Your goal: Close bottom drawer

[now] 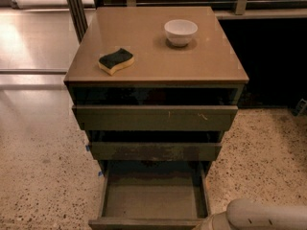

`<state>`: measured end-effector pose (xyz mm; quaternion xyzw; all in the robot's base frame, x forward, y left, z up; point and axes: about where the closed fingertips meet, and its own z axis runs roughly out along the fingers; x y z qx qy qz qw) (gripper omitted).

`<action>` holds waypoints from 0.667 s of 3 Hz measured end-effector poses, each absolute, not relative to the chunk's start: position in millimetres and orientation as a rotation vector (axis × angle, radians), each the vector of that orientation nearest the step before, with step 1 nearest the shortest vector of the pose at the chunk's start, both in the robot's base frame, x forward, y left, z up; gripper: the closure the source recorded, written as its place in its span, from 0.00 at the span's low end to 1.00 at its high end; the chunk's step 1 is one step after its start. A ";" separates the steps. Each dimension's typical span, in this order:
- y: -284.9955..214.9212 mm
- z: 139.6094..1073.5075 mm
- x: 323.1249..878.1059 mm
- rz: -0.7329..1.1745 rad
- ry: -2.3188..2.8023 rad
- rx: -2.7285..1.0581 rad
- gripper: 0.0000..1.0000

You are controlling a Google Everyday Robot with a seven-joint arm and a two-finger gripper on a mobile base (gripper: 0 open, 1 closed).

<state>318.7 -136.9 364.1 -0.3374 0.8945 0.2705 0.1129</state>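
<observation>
The bottom drawer [154, 201] is the lowest and narrowest of the cabinet's three dark olive-grey drawers. It is pulled far out and its shallow tray is empty. Its front edge [144, 222] lies at the bottom of the camera view. My gripper [205, 224] is at the drawer's front right corner, almost cut off by the bottom edge. Only the pale arm [268, 216] behind it shows well. Whether it touches the drawer front is hidden.
The middle drawer [156, 150] and the top drawer [154, 118] stick out a little. On the cabinet top [153, 63] lie a yellow and black sponge [115, 60] and a white bowl [181, 31]. Speckled floor [43, 176] lies on both sides.
</observation>
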 end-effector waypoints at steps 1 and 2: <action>-117.6 296.5 293.0 0.880 2.704 -0.925 1.00; -117.5 296.5 293.0 0.880 2.704 -0.925 1.00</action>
